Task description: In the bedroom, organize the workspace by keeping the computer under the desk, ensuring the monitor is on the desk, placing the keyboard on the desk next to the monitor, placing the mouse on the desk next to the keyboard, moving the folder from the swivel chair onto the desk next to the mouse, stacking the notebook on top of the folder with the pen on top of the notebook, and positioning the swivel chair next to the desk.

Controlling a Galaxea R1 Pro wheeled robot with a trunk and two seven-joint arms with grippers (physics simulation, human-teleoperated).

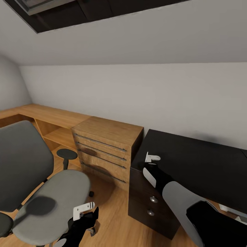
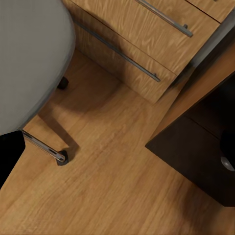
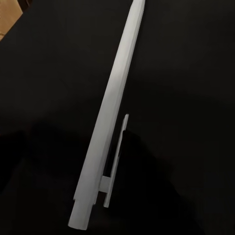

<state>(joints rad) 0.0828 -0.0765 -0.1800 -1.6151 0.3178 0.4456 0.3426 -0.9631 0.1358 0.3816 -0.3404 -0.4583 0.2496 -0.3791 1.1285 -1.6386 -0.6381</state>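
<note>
My right gripper (image 1: 151, 160) hovers over the left end of the glossy black desk (image 1: 192, 161). In the right wrist view the slim white-silver pen (image 3: 110, 122) runs lengthwise along the gripper, very close to the camera, with the dark desk top (image 3: 186, 73) behind it; it looks held. The grey swivel chair (image 1: 51, 195) stands at the left, its seat (image 2: 29, 58) bare grey. My left gripper (image 1: 82, 211) hangs low by the seat's right edge, above the wood floor; its jaw gap is unclear.
A light-wood chest of drawers (image 1: 106, 147) with bar handles stands between chair and desk, a narrow gap away from the desk's dark drawer unit (image 2: 196, 152). A low wooden shelf bench (image 1: 51, 116) runs along the wall. A chair caster (image 2: 61, 157) rests on the floor below my left gripper.
</note>
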